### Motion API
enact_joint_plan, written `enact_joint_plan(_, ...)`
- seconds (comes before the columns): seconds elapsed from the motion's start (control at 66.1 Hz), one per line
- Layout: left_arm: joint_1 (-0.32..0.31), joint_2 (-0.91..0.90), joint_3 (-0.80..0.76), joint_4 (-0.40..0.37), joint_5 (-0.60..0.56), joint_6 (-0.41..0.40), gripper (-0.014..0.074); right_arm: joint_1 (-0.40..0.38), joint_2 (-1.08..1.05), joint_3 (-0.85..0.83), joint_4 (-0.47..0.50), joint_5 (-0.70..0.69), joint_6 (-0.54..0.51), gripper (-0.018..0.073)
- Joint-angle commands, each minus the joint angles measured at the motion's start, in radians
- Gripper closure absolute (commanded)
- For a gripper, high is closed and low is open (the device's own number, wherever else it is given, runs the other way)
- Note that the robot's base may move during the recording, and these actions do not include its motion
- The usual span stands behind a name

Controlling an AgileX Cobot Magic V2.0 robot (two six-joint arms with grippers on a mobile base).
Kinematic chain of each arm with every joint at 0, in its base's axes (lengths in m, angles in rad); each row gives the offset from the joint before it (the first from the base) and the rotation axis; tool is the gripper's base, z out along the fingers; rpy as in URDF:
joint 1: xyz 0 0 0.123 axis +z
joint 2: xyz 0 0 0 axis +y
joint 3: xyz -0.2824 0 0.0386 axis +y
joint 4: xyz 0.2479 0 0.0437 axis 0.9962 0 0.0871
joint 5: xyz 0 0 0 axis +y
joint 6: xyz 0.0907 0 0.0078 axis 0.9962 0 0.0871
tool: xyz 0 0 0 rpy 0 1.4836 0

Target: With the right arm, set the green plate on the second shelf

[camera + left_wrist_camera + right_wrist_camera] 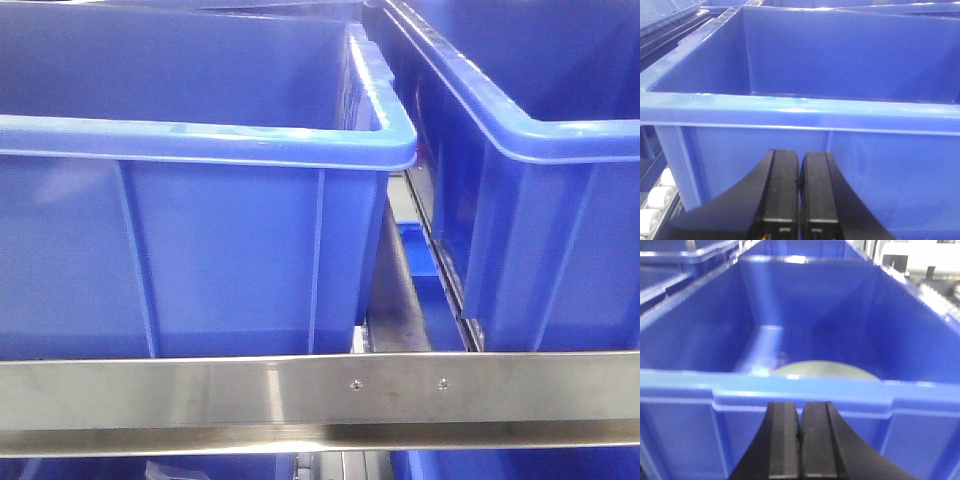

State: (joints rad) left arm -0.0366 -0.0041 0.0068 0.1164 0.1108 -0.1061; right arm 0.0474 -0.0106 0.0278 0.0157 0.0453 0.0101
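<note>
Bins fill nearly every view. From the front camera, a left blue bin (200,200) and a right blue bin (530,180) sit side by side on the second shelf (200,392), whose flat brushed-steel front rail runs across the near edge with two small screws (400,384) close together right of centre. A narrow gap separates the two bins, widening toward the near side, with steel rack parts showing through it; neither bin wall touches the other there.

The right gripper (800,435) has its black fingers pressed together with only a thin seam between them, and it holds nothing. It sits just outside the near wall of a bin, below that wall's thick rolled rim (800,390). Beyond the rim, on the bin floor, lies the green plate (825,369); only its far arc shows above the rim, pale and flat. The rest of the bin interior reaches far back.

The left gripper (799,192) is likewise closed and bare, close outside another bin's near wall, under its rim (800,112). White rollers (655,200) show at the lower left edge.
</note>
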Motion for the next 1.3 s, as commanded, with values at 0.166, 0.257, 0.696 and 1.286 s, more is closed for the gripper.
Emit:
enact_joint_plan(0.166,-0.002,-0.017,0.041,-0.004,-0.086,-0.003,0.0466,0.001,-0.018,-0.018,-0.016,-0.070,-0.010,0.0542)
enact_joint_plan(0.257,-0.002,-0.017,0.041,-0.004,-0.086,-0.003,0.0466,0.001,-0.018,-0.018,-0.016,-0.101,-0.010,0.0542)
enact_joint_plan(0.696,-0.002,-0.017,0.041,-0.004,-0.086,-0.003,0.0466,0.001,-0.018,-0.018,-0.008,-0.219,-0.010,0.0542)
enact_joint_plan(1.286,-0.002,-0.017,0.041,-0.004,-0.086,-0.003,0.0466,0.002,-0.018,-0.018,0.024,-0.237,-0.033,0.0542)
